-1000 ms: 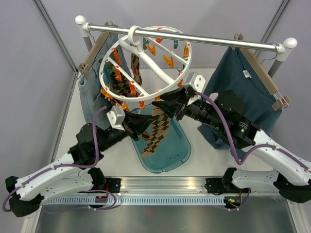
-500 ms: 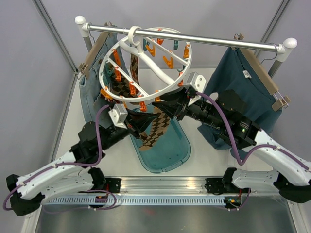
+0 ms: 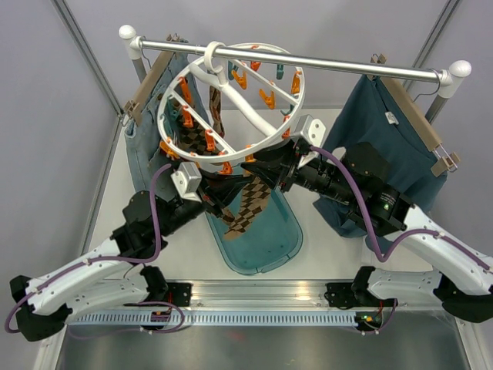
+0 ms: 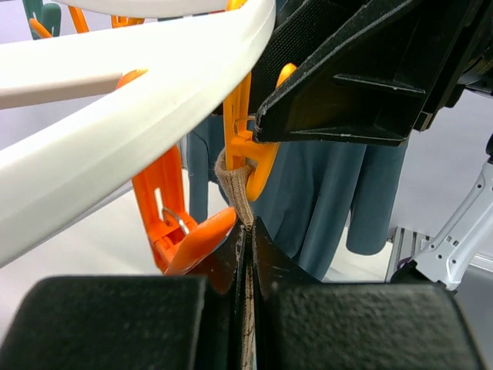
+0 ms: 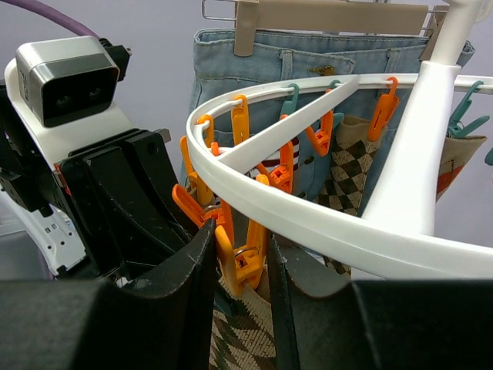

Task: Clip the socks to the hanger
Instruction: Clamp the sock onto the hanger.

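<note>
Above the worktop, you have the ring hanger (image 3: pixel 202 75) hooked on the rail (image 3: pixel 347 65), with clipped socks (image 3: pixel 214 104) hanging under its far side. One more argyle sock (image 3: pixel 248 206) dangles over the teal tray (image 3: pixel 269 247), and both arms meet at the ring's near rim. Your left gripper (image 3: pixel 223 199) has the sock's top edge. Your right gripper (image 3: pixel 259 166) is at an orange clothespin just above it.

On the left wrist view, your jaws are pressed tight together on the sock, and its tan cuff runs straight up from them into the mouth of the orange clothespin (image 4: pixel 245 146). The right gripper's black finger lies against that pin's upper end. You cannot tell from here whether the pin has bitten on the cloth.

On the right wrist view, your jaws stand narrow, one on each side of the pin, squeezing it. The sock's pattern shows directly beneath, and the jeans (image 5: pixel 308 54) hang behind the ring.

The step in hand looks like feeding the cuff into a pin held open. The next move likely calls for your right jaws to ease off so the pin springs shut on the cuff while the left holds the cloth in the mouth. Only then should the left let go; release it early and the sock would probably drop into the tray.
</note>
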Robot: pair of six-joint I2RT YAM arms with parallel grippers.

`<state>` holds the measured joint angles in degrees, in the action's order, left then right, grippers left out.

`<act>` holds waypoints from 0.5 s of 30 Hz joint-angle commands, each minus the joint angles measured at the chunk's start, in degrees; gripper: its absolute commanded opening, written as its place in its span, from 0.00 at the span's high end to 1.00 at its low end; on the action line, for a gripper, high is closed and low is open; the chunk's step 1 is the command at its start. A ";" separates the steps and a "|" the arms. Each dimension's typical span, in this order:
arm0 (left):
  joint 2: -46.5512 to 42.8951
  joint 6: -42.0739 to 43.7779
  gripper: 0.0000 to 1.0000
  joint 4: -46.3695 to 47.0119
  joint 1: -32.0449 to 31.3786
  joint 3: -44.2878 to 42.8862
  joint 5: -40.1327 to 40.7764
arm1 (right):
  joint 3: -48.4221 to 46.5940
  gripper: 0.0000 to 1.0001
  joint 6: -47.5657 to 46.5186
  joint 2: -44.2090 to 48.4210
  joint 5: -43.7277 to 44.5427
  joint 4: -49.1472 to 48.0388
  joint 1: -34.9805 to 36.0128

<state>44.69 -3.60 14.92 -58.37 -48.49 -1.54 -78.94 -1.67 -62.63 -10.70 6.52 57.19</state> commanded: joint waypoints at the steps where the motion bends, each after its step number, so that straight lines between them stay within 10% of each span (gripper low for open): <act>1: 0.22 1.93 0.98 2.66 -0.08 -2.66 0.57 | -2.19 1.00 0.44 -0.12 -3.54 1.30 0.29; 15: 0.31 2.01 0.98 3.36 0.01 -3.10 0.92 | -2.10 0.97 0.62 -0.39 -3.89 1.21 0.29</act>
<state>44.91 -3.33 15.16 -58.37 -49.15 -1.52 -79.13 -1.67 -62.76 -10.92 6.90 57.19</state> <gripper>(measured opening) 0.033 0.349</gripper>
